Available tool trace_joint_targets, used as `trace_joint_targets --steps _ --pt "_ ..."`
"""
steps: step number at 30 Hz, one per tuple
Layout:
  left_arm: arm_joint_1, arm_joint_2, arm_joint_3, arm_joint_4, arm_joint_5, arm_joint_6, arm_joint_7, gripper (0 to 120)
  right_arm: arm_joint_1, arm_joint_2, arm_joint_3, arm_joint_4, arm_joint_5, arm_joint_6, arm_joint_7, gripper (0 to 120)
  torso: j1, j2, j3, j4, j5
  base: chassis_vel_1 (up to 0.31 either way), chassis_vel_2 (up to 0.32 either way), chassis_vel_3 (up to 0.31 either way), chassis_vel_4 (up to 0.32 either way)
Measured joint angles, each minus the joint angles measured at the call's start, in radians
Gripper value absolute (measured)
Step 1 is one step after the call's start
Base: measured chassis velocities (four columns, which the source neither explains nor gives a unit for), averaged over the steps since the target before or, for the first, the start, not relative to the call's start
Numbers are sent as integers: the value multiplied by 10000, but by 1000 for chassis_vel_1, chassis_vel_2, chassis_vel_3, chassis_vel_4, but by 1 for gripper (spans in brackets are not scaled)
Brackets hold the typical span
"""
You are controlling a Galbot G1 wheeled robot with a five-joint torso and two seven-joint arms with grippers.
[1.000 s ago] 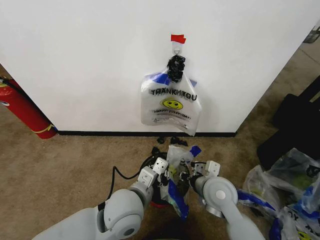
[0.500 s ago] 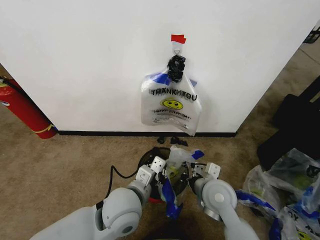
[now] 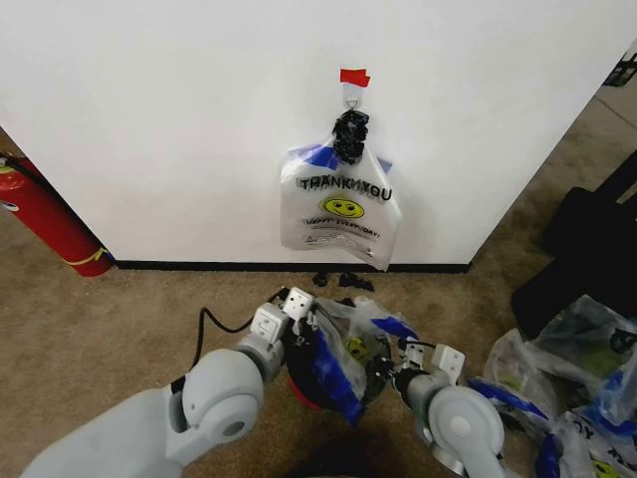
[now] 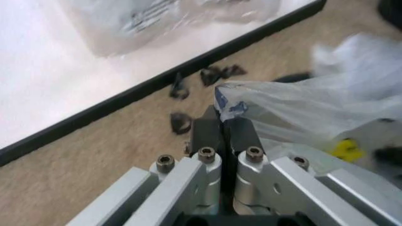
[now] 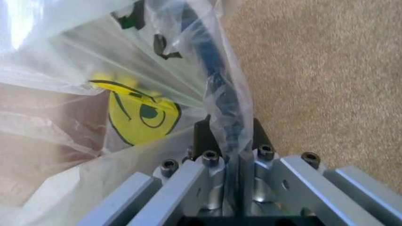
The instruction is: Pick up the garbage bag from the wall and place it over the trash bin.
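Observation:
A see-through garbage bag (image 3: 348,344) with blue sides is stretched between my two grippers, low over the trash bin (image 3: 301,386), whose red lower body shows beneath it. My left gripper (image 3: 302,311) is shut on the bag's edge (image 4: 236,101) on the wall side. Across the bag, my right gripper (image 3: 394,370) is shut on a blue strip of it (image 5: 220,94), beside the yellow smiley face (image 5: 141,113). Another such bag (image 3: 338,204) hangs from the hook (image 3: 351,95) on the white wall (image 3: 149,119).
A red fire extinguisher (image 3: 50,224) leans at the left by the black baseboard (image 3: 199,266). Small black scraps (image 3: 343,280) lie on the carpet under the hanging bag. Lumpy clear bags (image 3: 567,368) and a black fabric bag (image 3: 587,239) crowd the right.
The grippers have drawn apart: the left went left and toward the wall, the right went right and nearer me. The bag between them has spread wide over the bin.

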Motion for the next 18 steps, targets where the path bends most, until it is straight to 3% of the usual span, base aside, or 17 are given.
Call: trace_joint_targets --steps 10,18 --pt "-391 172 -442 -184 -510 14 -1 0 -1071 56 611 362 -1110 18 -1391 0 0 0 0 0 -3 0 0 0 0" --pt "-617 1103 -1031 -39 -1126 58 76 0 -2317 -261 1397 1004 -1879 290 -3354 0 0 1 0 2 -2 0 0 0 0"
